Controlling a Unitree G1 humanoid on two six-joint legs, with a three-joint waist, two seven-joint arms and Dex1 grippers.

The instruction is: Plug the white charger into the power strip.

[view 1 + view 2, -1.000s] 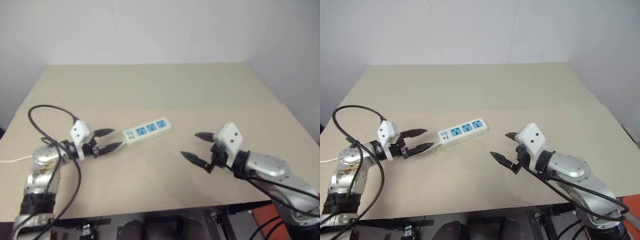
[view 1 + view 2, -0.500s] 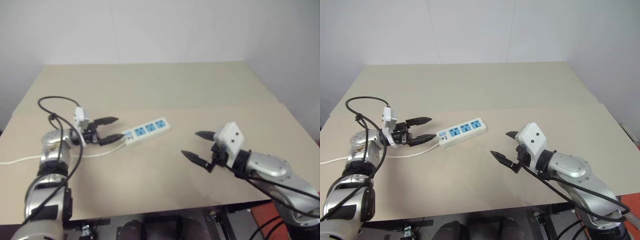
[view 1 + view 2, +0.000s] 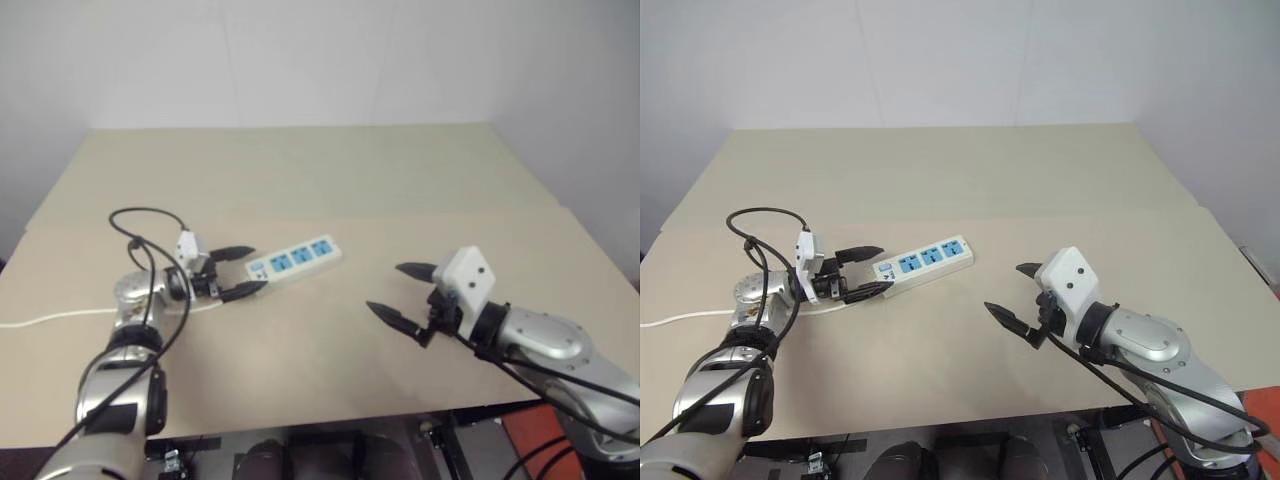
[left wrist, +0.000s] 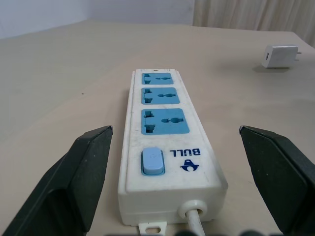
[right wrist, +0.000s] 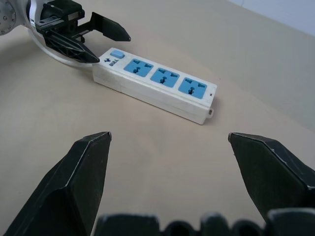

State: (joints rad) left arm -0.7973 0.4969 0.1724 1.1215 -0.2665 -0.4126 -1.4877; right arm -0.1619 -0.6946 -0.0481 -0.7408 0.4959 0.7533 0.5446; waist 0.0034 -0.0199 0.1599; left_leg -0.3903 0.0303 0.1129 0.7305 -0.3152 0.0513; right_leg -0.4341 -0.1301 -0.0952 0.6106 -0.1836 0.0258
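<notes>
Beige surface point(image 3: 330, 180): left gripper point(image 3: 240, 272) advanced to the power strip point(image 3: 295, 259), jaws wide, empty (right gripper point(image 3: 400, 290) likewise); white charger point(image 4: 279, 56) ungrasped.

Printed in blue on the power strip point(image 4: 167, 147), beside its blue switch point(image 4: 151, 162) at the cord end nearest the left gripper point(image 4: 182, 182): "BULL", upside down, above a small bull-head logo point(image 4: 190, 166).

Left gripper point(image 3: 240, 272) pointing level, fingers spreading wide, forearm lying low. Right gripper point(image 3: 404, 290) hovering, tilting slightly downward, fingers point(image 3: 385, 315) standing wide apart, gripping nothing.
</notes>
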